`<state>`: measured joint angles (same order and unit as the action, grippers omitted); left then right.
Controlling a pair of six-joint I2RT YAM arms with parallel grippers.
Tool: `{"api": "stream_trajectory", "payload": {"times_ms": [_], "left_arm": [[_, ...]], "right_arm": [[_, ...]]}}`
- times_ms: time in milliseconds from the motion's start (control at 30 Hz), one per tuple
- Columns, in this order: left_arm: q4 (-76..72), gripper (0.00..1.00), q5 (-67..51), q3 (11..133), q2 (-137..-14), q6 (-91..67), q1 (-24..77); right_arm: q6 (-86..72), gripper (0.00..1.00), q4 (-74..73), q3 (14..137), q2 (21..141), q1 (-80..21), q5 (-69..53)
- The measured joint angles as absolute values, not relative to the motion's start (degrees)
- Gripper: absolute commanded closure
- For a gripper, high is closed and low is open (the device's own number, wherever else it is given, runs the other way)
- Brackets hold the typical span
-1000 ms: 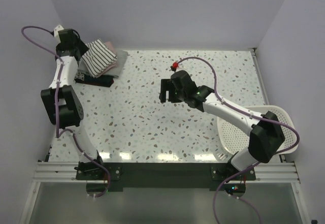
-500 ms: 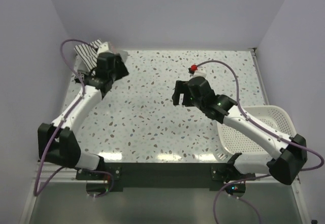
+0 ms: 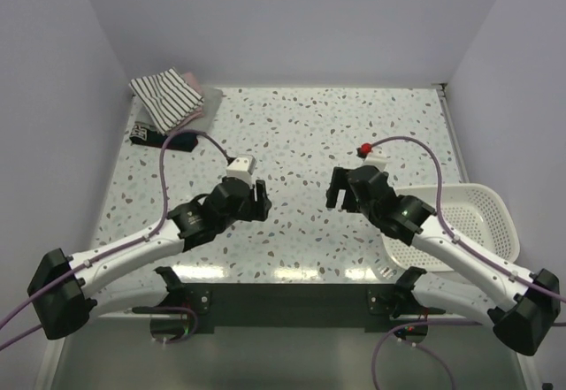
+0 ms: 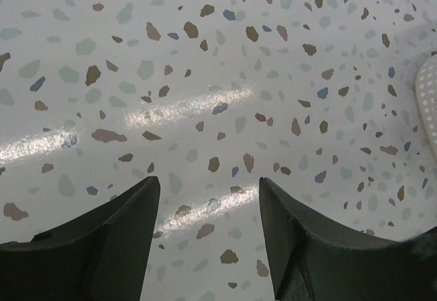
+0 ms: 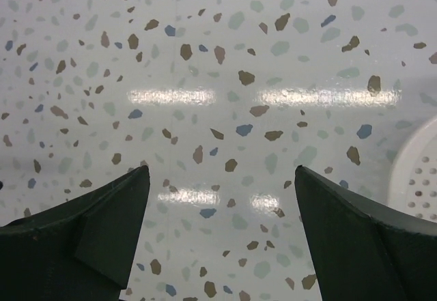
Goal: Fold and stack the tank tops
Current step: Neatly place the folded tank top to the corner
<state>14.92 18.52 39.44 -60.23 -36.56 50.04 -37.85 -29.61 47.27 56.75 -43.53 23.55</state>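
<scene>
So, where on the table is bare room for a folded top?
Bare table runs across the far middle and far right, bordered by the stack of tank tops and the basket. Crowded: the far-left corner with the stack, and near centre under the left gripper and right gripper.

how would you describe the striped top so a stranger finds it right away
Look to the far left corner of the speckled table, where the tank tops are piled. The striped top lies uppermost: it alone is white with thin black stripes, the fabrics beneath it being plain.
</scene>
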Motion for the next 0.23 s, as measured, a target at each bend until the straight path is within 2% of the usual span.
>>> {"api": "stream_trajectory", "payload": {"times_ms": [200, 233], "left_arm": [[14.4, 0.35, 18.9, 39.7, -60.2, -36.2, 50.7], [14.5, 0.35, 18.9, 39.9, -60.2, -35.9, 50.7]], "right_arm": [[-39.2, 0.07, -30.2, 44.2, 53.7, -43.5, 25.9], [-39.5, 0.01, -30.2, 44.2, 53.3, -43.5, 26.5]]}}
